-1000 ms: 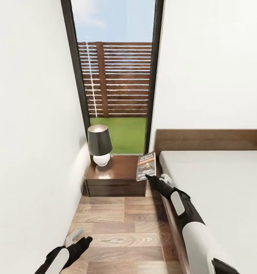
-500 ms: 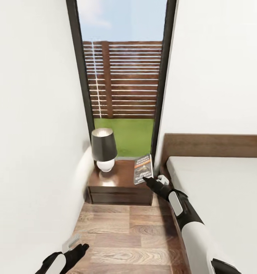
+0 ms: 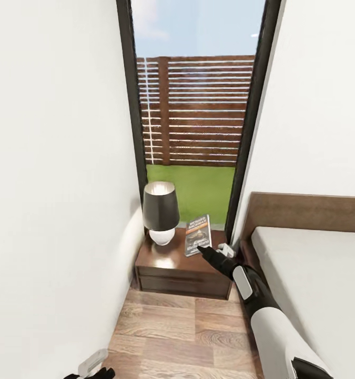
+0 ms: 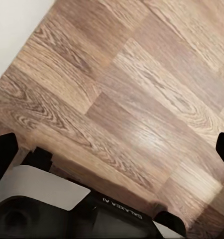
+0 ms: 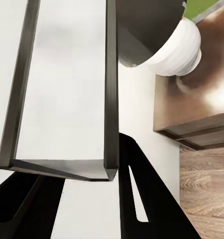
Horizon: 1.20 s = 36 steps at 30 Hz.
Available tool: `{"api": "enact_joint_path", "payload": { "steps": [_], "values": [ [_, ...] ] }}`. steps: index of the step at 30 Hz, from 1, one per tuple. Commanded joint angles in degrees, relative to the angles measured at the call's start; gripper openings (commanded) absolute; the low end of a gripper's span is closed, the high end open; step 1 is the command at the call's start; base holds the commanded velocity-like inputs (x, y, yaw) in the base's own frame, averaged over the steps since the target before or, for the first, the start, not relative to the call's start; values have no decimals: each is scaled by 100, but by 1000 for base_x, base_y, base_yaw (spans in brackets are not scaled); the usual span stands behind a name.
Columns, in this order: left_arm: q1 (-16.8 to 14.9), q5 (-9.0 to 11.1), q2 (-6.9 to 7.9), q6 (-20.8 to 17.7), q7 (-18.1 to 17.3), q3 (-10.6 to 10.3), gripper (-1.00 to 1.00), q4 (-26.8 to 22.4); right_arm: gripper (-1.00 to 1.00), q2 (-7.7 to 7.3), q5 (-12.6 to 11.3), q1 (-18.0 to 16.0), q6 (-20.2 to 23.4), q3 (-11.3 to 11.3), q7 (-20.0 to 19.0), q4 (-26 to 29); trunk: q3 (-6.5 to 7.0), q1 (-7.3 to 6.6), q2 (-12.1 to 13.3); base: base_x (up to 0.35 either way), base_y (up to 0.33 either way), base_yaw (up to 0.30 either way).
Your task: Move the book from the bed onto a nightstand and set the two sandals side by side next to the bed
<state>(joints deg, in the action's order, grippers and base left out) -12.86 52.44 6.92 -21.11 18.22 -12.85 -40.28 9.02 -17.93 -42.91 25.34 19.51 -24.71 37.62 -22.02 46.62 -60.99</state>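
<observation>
Right tool (image 3: 206, 251) pinching book (image 3: 198, 235) by lower edge, cover tilted up above nightstand (image 3: 169, 260) top, beside lamp (image 3: 160, 212). Right wrist view: book (image 5: 67, 89) clamped between dark fingers (image 5: 142, 194), lamp base and nightstand behind. Bed (image 3: 314, 263) just right of nightstand, window (image 3: 198, 110) behind. Left tool (image 3: 93, 368) low over wood floor (image 3: 182, 326), fingers (image 4: 2, 152) spread wide, nothing between.

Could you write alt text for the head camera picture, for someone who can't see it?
The right end effector holds a book above a dark nightstand, beside a lamp. A tall window is behind, a bed on the right.
</observation>
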Motion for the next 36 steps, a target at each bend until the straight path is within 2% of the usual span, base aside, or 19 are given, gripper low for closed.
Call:
{"api": "enact_joint_path", "payload": {
  "steps": [1,2,6,8,27,32,36],
  "values": [
    [-4,14,0,0,55,-37,100,8,-100,7,-83,-7,57,45,-22,-33,-6,4,-5,313,32,13],
    [-4,-282,-32,1,60,-33,100,58,-100,5,-98,-8,59,57,56,-175,-5,4,-5,323,-61,-106],
    [-5,-513,-50,1,59,-27,100,91,-100,4,-114,-7,65,65,306,-246,5,4,-5,326,-93,-144],
    [-6,-552,-53,1,58,-26,100,97,-100,7,-117,-7,64,67,370,-262,8,4,-5,328,-118,-100],
    [-5,-640,-51,3,51,1,100,119,-100,4,-151,-7,36,78,427,-416,14,4,-5,329,-107,-19],
    [-5,-636,-52,8,56,5,100,124,-100,-4,-275,-7,-139,74,117,-960,14,4,-5,290,-14,-1],
    [-2,-573,-22,-39,106,57,100,125,-100,-21,-352,-10,-572,75,-382,-1520,14,4,-5,93,-4,0]
  ]
}}
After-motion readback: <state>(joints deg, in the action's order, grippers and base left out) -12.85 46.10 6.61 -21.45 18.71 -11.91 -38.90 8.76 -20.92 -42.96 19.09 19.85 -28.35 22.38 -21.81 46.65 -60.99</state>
